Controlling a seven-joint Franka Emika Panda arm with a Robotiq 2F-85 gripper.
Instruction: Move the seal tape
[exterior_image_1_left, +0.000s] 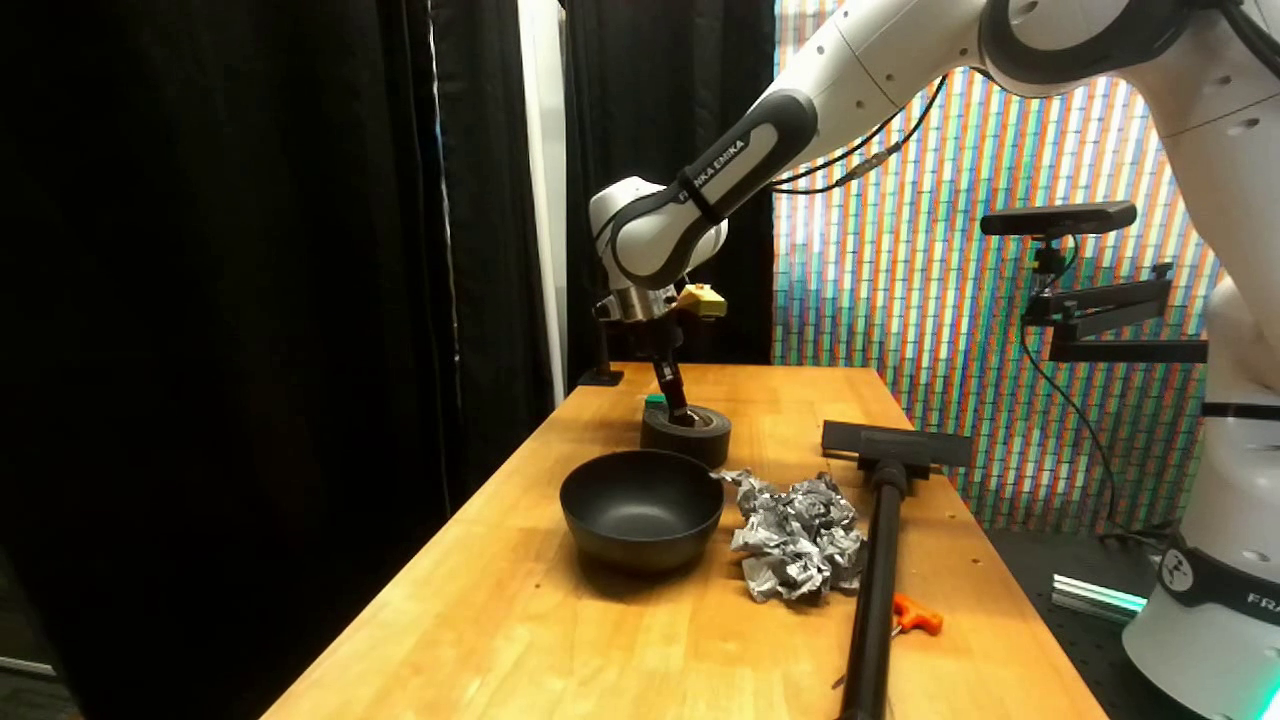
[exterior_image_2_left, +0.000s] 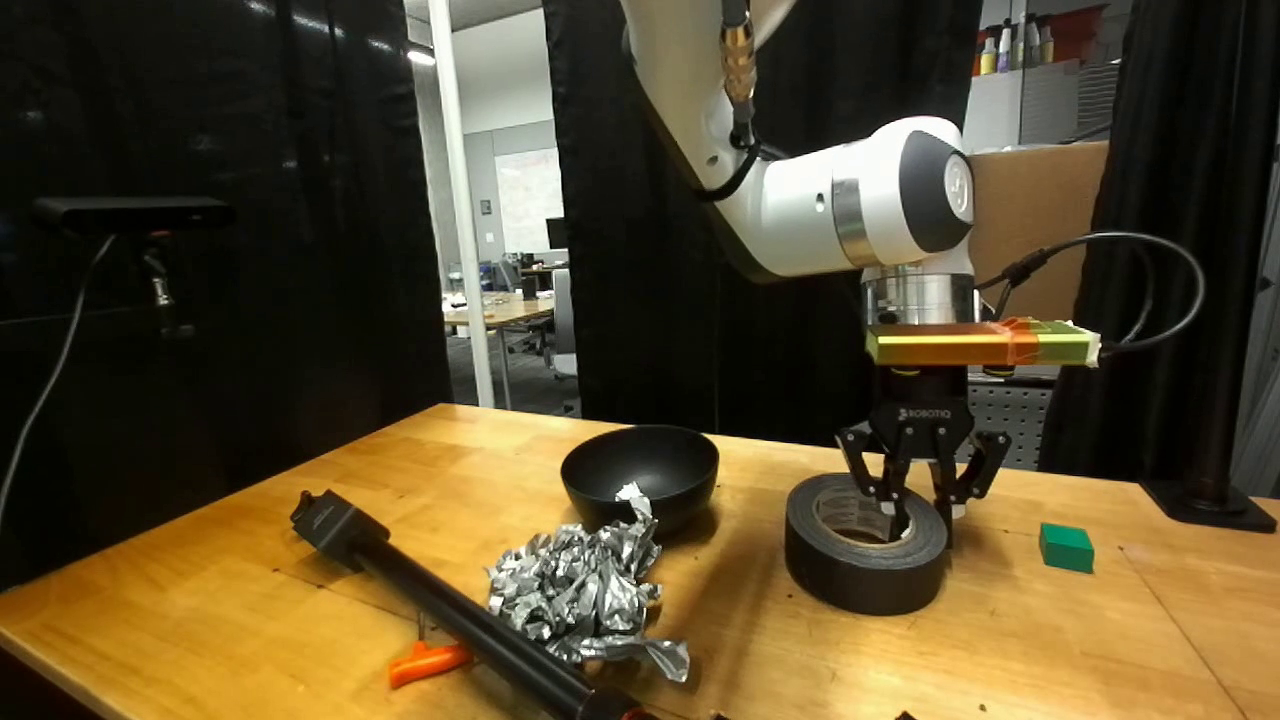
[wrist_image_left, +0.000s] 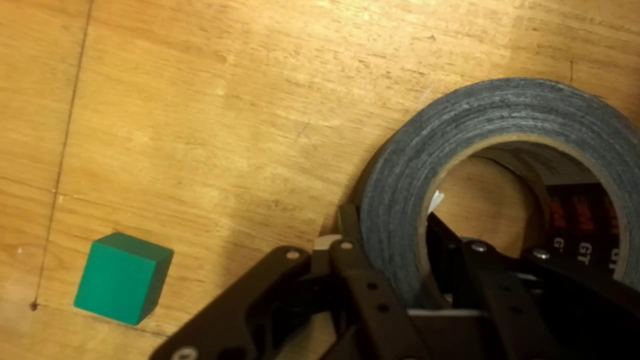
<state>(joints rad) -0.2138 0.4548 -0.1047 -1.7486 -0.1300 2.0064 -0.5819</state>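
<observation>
The seal tape is a wide dark grey roll lying flat on the wooden table, in both exterior views (exterior_image_1_left: 685, 448) (exterior_image_2_left: 865, 582). It also shows large at the right of the wrist view (wrist_image_left: 400, 192). My gripper (exterior_image_2_left: 922, 522) points down at the roll's wall, on the side by the green block. One finger is inside the hollow core and the other is outside. In the wrist view the gripper (wrist_image_left: 392, 222) has both fingers against the wall, so it looks shut on the tape. The fingertips' lower ends are partly hidden by the roll.
A black bowl (exterior_image_1_left: 640, 510) stands near the roll, with a crumpled foil lump (exterior_image_2_left: 580, 590) beside it. A long black tool (exterior_image_1_left: 875, 580) lies by the foil, with an orange-handled tool (exterior_image_2_left: 428, 664) under it. A green block (wrist_image_left: 117, 277) and a stand base (exterior_image_2_left: 1205, 505) are nearby.
</observation>
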